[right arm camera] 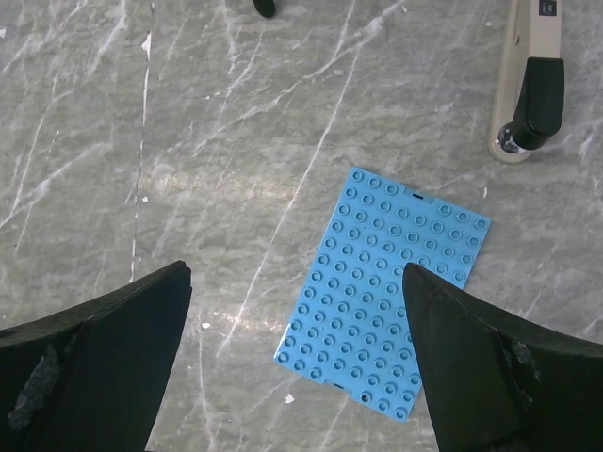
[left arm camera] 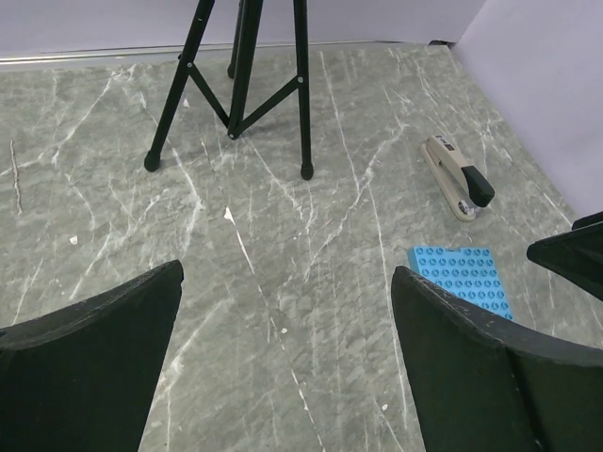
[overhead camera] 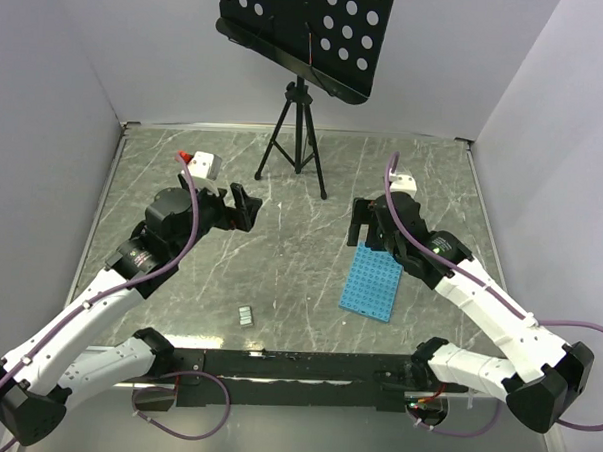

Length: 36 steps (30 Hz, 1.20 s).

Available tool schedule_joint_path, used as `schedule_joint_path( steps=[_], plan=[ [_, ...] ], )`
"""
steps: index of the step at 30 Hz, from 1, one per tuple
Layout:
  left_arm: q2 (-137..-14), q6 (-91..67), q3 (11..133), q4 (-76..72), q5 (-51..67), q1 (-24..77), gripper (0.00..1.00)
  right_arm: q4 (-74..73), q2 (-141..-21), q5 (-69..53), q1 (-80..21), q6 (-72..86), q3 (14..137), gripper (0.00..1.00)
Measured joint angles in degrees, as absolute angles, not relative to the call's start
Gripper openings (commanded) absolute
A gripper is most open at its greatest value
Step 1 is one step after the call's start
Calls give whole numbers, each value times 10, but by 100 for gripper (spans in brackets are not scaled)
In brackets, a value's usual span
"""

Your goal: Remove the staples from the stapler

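My left gripper [overhead camera: 244, 208] and right gripper [overhead camera: 366, 227] both hang wide open, holding nothing. The marble table [overhead camera: 279, 275] looks slick. The blue tray [right arm camera: 382, 311] lies under my right fingers, with the stapler [right arm camera: 528, 85] near it but apart. An off-centre pinch could skid the stapler away, and a low sweep could scatter the staples [overhead camera: 246, 316] near my bases.

The counter's middle lies bare between your left pincer [overhead camera: 244, 210] and right pincer [overhead camera: 367, 229], so you can pass there. At the far edge, the tripod [overhead camera: 297, 136] splays its legs onto the counter. The tray [overhead camera: 371, 282] lies flat below the right pincer, with the stapler [left arm camera: 457, 177] beyond it, apart. The staples [overhead camera: 246, 316] lie by the near edge.
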<state>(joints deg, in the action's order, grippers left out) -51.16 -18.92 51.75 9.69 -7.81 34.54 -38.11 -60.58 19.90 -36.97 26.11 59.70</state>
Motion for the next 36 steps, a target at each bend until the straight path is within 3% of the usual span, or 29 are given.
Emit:
schedule_joint_path(
  steps=[15, 18, 19, 22, 28, 36],
  plan=[
    [-511, -189, 517, 97, -74, 345, 97, -373, -612, 271, -358, 212, 604, 99],
    [-511, -189, 517, 97, -74, 345, 97, -376, -651, 276, -306, 186, 635, 87],
    [-511, -189, 517, 97, -74, 345, 97, -374, -668, 271, -281, 178, 647, 78],
    [-511, -189, 517, 97, -74, 345, 97, -369, -724, 240, -199, 153, 668, 69],
    [-511, -189, 517, 97, -74, 345, 97, -373, -811, 182, -105, 122, 687, 63],
    [-511, -189, 517, 97, -74, 345, 97, -376, -945, 105, -44, 90, 734, 65]
  ],
)
